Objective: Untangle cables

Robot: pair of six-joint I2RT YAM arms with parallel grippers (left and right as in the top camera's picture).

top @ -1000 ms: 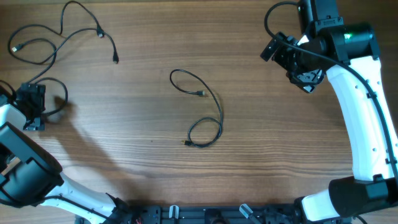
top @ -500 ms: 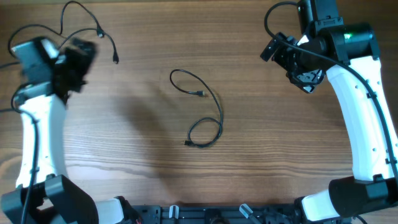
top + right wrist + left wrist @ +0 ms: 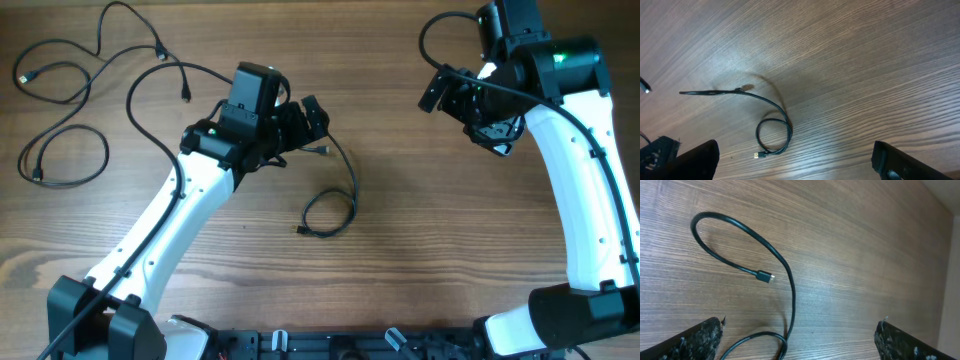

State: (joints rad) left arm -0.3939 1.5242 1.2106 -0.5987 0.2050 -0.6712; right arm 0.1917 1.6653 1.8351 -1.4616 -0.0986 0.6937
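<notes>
The upper loop of the central cable (image 3: 355, 190) is partly hidden in the overhead view beneath the left gripper (image 3: 303, 122), which hangs over it. From the left wrist camera that loop and its small plug (image 3: 765, 276) are seen plainly on the wood. The cord runs down between the two fingers (image 3: 697, 340), which are cut off at the frame's lower corners. These jaws are spread wide and nothing is gripped. The right gripper (image 3: 492, 128) is held over the far-right part of the table (image 3: 420, 260), well apart from every cable. Its fingertips (image 3: 905, 165) are likewise clipped by the frame's corners and set wide, with nothing between them. In the right wrist view the lower coil of the central cable is made out clearly, and the stretch above it shows as a dark cord curving to the left. A dark shape at that view's bottom-left edge cannot be identified. The remaining cables (image 3: 60, 85) are spread in loose overlapping loops at the far-left corner, near the table edge, and their crossings cannot be sorted out. A thin black line arcs from them toward the left wrist; whether it is cable or the arm's own wire cannot be told. Wood at left-centre is covered by the slanting left arm (image 3: 170, 220). Bare wood is left open between the central cable and the right arm (image 3: 590, 200), and along the near edge.
</notes>
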